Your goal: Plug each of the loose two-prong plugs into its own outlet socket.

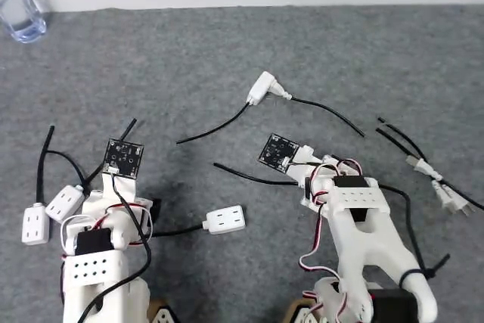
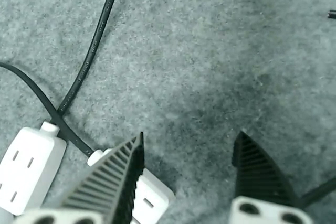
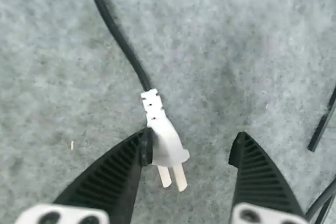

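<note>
The right claw [image 3: 194, 135] sits closest, spread wide, its two ribbed black fingers [image 3: 113, 177] pointing down at the grey desk [image 3: 252, 35]. Between them lies a white two-prong plug [image 3: 164, 139]. It has a flat, tapered body, two pale prongs [image 3: 173, 176] pointing back toward the claw's base, and a ridged collar at the other end. A black cord [image 3: 118, 38] runs away from the collar. One fingertip touches the plug's side and the other finger stands apart from it, so the claw grips nothing.

The left claw [image 2: 191, 140] is also wide open and empty. One of its fingers stands in front of a white outlet socket [image 2: 152, 198]. A second outlet socket [image 2: 29, 166], with four slots showing on its face, lies just beside the first.

In the high view, a third outlet socket [image 1: 226, 219] lies between the two arms on its own cord. Farther out, near the desk's middle, lies a second white plug [image 1: 262, 88]. Well off to the right arm's outer side, more white plug ends [image 1: 452, 198] lie on black cords.
</note>
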